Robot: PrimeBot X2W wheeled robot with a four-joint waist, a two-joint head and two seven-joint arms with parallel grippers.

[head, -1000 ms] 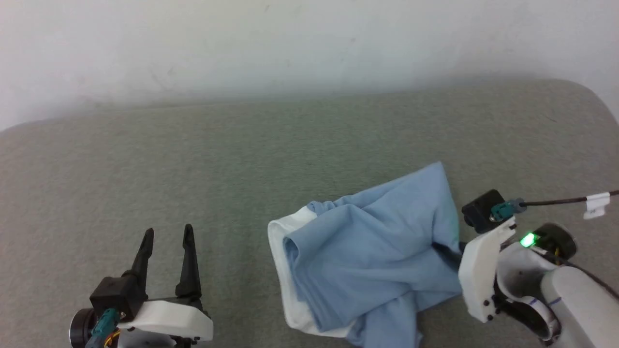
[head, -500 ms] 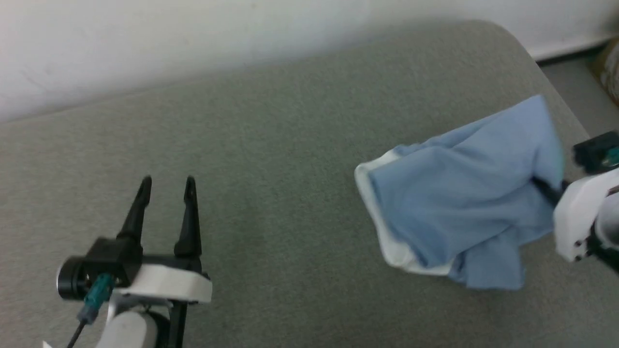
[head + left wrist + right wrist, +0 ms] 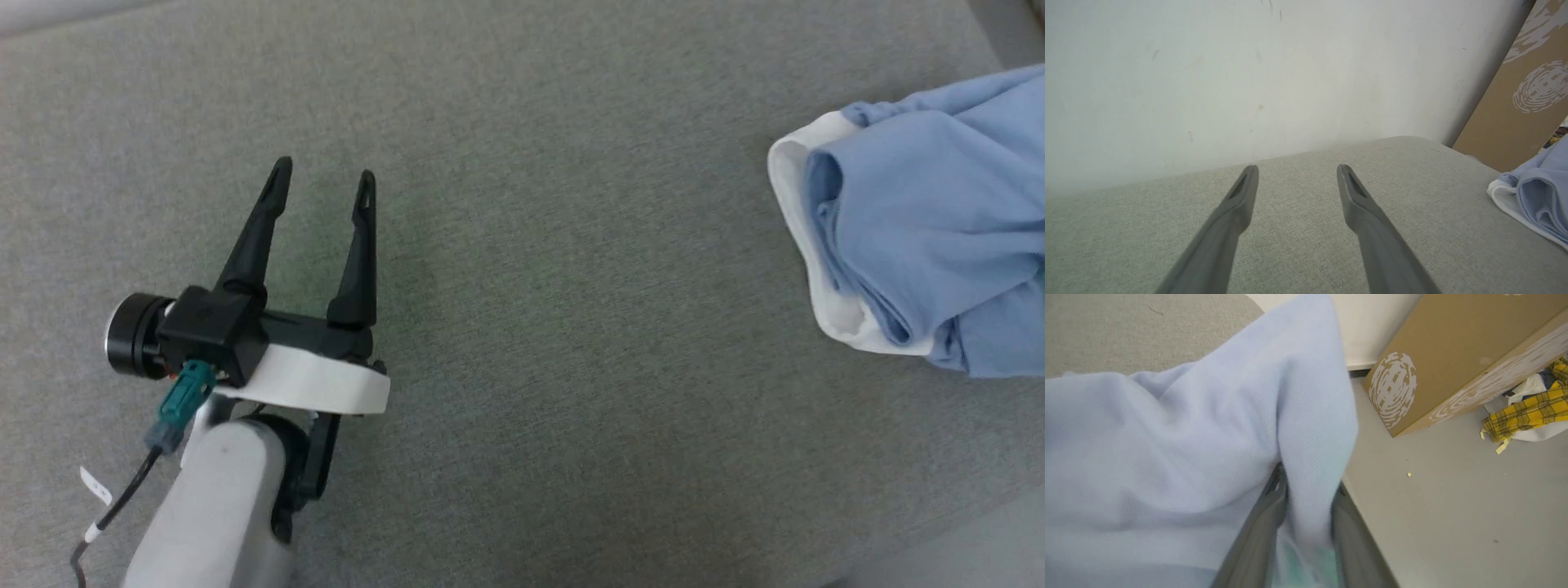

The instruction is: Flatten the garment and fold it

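Two long fingers of left gripper [image 3: 325, 167] spread apart, nothing between, at centre-left of head view, over bare grey cushion [image 3: 571, 343]. Garment [image 3: 922, 220] bunched at right edge of same frame, light blue with white band along left side, resting on cushion, well apart from left gripper. In right wrist view, right gripper [image 3: 1306, 490] clamped on fold of blue cloth, bottom centre. Cardboard box [image 3: 1453, 355] upper right, yellow plaid cloth [image 3: 1523, 416] at right edge, both on grey floor [image 3: 1453, 506].
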